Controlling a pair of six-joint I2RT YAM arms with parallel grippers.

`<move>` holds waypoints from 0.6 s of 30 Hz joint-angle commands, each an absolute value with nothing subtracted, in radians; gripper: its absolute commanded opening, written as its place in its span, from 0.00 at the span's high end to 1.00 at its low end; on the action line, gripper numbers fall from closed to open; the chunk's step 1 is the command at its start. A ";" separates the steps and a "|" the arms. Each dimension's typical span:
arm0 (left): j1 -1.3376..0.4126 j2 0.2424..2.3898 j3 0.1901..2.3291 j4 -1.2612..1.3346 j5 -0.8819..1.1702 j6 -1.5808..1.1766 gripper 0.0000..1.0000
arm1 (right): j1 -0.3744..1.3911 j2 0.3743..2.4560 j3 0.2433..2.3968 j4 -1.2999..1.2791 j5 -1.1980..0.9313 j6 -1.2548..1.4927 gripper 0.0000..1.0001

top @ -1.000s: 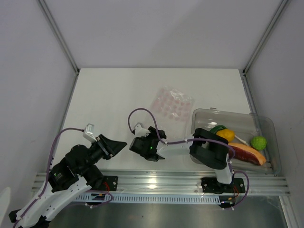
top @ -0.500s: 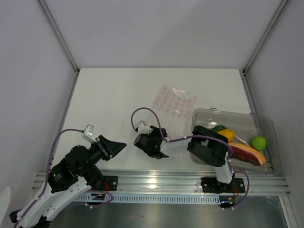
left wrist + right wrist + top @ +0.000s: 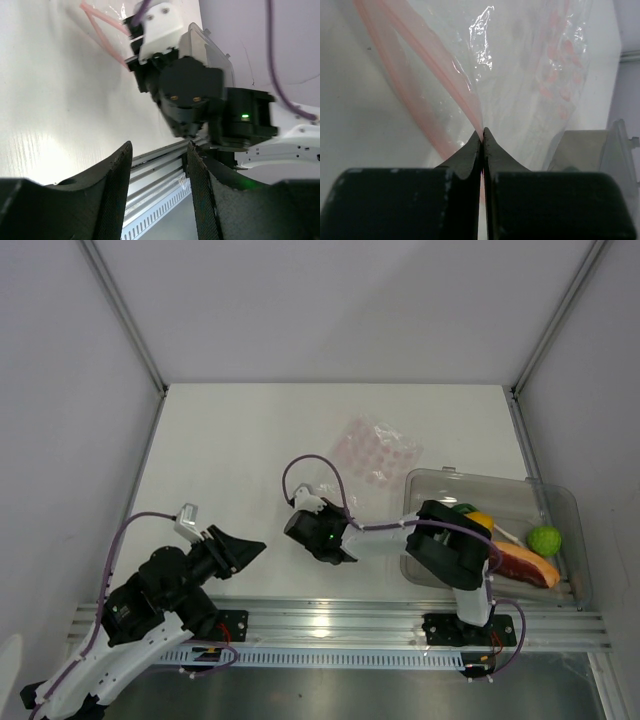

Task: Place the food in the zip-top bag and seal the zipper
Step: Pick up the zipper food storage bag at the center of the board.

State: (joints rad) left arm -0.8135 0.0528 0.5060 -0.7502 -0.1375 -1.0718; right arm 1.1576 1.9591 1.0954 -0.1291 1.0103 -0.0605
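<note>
1. The right gripper (image 3: pixel 482 131) is pinched fully together on the thin pink-red zipper (image 3: pixel 440 70). In the right wrist view the strip runs straight into the seam between the two black fingers.
2. The zipper belongs to a crinkly clear plastic zip-top bag (image 3: pixel 378 452). The bag lies on the white table (image 3: pixel 230 460) at about 1 o'clock from the table's centre. Its near edge reaches toward 7 o'clock, where the right gripper holds it.
3. In the right wrist view two pink strips spread apart away from the fingers, so the mouth of the bag is parted there.
4. The left gripper (image 3: pixel 160 147) stands moderately open with nothing between its fingers. It hovers at about 8 o'clock on the table and points toward the right gripper at 3 o'clock from it, apart from the bag.
5. A rigid clear rectangular tray (image 3: pixel 560 502) sits at about 4 o'clock on the table, just beside the bag's right edge.
6. All the food lies in the tray:
   - a reddish-brown oblong slice with orange edge (image 3: pixel 522 565) along the near side;
   - a yellow-orange round fruit (image 3: pixel 478 524) at the slice's 10 o'clock;
   - a dark-green bit (image 3: pixel 458 510) touching the yellow-orange fruit;
   - a green round fruit (image 3: pixel 545 539) toward the tray's right wall.
7. The right arm partly covers the tray's left end.
</note>
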 commanded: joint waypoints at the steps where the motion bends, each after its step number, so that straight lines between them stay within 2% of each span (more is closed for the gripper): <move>1: -0.821 0.072 0.494 -0.736 -0.156 -1.065 0.49 | 1.157 1.806 1.190 -0.311 0.913 0.124 1.00; 9: -0.819 0.135 0.439 -0.649 -0.092 -1.062 0.46 | 1.126 1.543 1.200 -0.472 0.577 0.391 1.00; 12: -0.819 0.188 0.439 -0.576 -0.042 -1.048 0.35 | 1.117 1.473 1.181 -0.474 0.479 0.446 1.00; 18: -0.819 0.261 0.494 -0.526 0.024 -1.017 0.28 | 1.117 1.382 1.120 -0.439 0.373 0.524 1.00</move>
State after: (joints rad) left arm -0.8143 0.2432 0.4419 -0.6006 -0.0399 -1.0569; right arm 1.1160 1.4261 1.1534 -0.4370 0.4656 0.4389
